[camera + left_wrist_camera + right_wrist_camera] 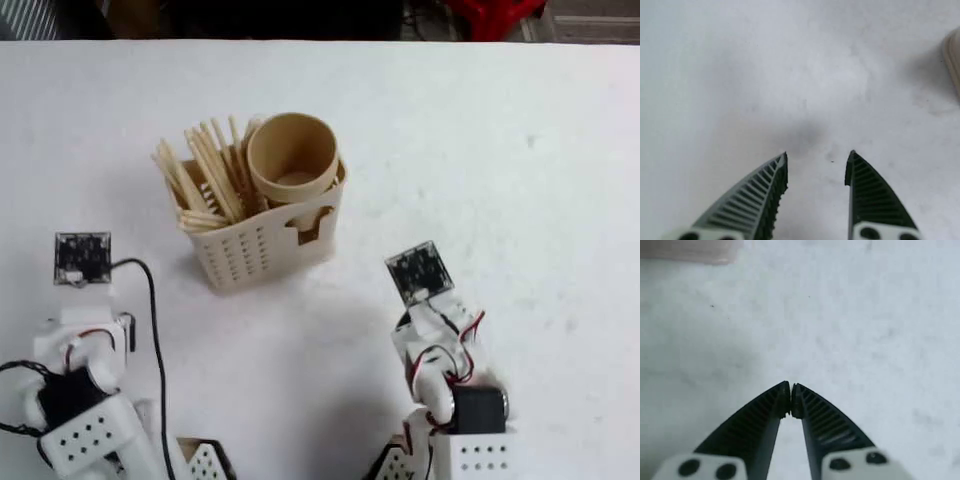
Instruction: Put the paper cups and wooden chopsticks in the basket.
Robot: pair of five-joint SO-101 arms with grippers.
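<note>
1. The basket (262, 255) is seen left of centre in the high view, standing upright on the white table (520, 150).
2. The paper cup (292, 155) is seated in the right part of the basket, mouth up. The wooden chopsticks (205, 175) are stood on end in the left part, fanned toward the upper left, with the nearest ones against the cup.
3. The left arm (78, 400) is placed at the lower left of the high view. Its camera board (82, 257) is set left of the basket and apart from it.
4. The left gripper (818, 154) is held with its jaws spread. Nothing is held between them, and bare table is seen under the tips.
5. A beige edge (954, 57) is cut off by the border of the left wrist view, off to the side of the fingertips and not touched. What it belongs to cannot be told.
6. The right arm (445, 370) is placed at the lower right of centre in the high view, below and right of the basket, near it but apart.
7. The right gripper (791, 387) is held with its jaws pressed together, tips meeting, and nothing is pinched.
8. A beige strip (690, 251) is seen ahead of the right gripper's tips, well apart from them.
</note>
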